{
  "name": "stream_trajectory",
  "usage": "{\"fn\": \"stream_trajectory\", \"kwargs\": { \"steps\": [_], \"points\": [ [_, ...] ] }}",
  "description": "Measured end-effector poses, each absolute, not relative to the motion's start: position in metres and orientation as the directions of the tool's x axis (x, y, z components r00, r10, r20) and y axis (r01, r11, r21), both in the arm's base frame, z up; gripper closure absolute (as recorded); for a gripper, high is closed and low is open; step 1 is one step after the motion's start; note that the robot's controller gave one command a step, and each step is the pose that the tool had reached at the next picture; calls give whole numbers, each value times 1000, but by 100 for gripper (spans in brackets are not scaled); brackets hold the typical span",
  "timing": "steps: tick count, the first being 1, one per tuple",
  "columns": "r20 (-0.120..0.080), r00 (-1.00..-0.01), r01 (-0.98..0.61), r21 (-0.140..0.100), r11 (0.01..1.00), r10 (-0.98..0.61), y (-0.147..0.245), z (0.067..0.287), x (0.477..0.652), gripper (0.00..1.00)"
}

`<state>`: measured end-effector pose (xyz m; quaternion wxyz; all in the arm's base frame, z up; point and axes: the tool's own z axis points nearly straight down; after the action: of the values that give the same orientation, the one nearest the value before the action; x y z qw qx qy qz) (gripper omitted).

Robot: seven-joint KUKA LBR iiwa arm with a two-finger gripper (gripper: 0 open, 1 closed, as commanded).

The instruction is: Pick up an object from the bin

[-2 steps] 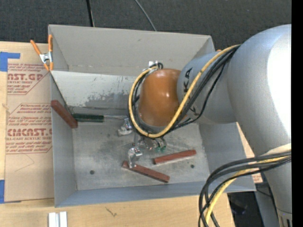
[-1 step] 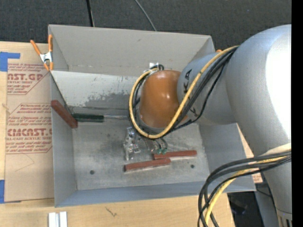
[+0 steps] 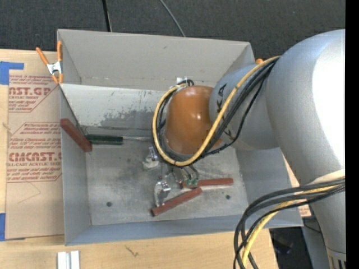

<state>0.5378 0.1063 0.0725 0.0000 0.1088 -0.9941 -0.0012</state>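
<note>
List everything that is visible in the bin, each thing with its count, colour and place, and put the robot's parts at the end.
grey metal bin: one, grey, middle of the view.
reddish-brown rectangular block: one, against the bin's left wall.
dark green-handled tool with thin metal shaft: one, on the floor just right of the block.
reddish-brown flat sticks: two, front right of the floor, one slanted, one nearly level.
silver-grey arm: one, reaching in from the right.
orange rounded cover: one, on the wrist.
yellow and black cables: several, along the arm.
claw: one, silver metal, beside the sticks' left ends.
</note>
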Motion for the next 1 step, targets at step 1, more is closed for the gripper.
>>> {"fn": "stream_trajectory", "kwargs": {
  "steps": [1],
  "points": [
    [-1,-976,-216,2,976,-216,106,72,538,0]
  ]
}}
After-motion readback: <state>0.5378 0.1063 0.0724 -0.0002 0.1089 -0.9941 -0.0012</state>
